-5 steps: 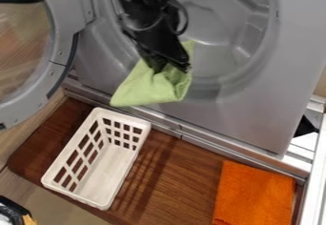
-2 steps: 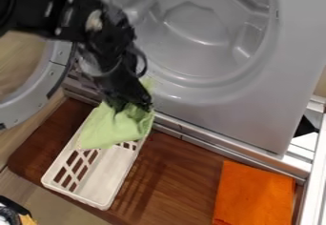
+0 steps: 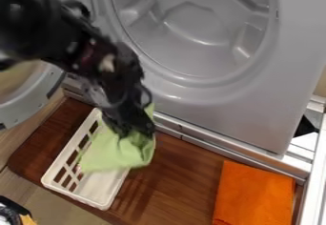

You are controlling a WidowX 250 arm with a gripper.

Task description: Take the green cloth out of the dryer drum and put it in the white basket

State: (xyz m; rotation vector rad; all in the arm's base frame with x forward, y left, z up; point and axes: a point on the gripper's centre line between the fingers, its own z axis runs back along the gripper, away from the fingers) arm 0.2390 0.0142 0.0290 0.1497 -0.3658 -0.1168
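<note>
Camera view. Arm (image 3: 38, 24) enters from the upper left; gripper (image 3: 137, 131) left of center, pointing down and slightly right, closed on a green cloth (image 3: 121, 155). Cloth bunched at the grip, hanging loose toward the lower left, over the upper half of a white basket (image 3: 57, 157); contact with the basket floor: cannot tell.

Edges: basket set aslant, lower left to center. Its left wall, slotted, and its near end at the bottom show; the far right corner is hidden by cloth and gripper. Upper rim close to the machine's metal ledge (image 3: 223, 149).

Room: a stretch of wooden board (image 3: 172, 176) runs from the basket's right side to an orange cloth (image 3: 255, 195), lying flat at lower right. Inside the basket, the near end of the floor is uncovered.

In the way: gray machine front (image 3: 223, 117) rises just behind the basket, round opening (image 3: 197, 38) at top center. Open round door (image 3: 19, 107) at left, partly behind the arm. Pale rail (image 3: 313, 186) along the right edge.
</note>
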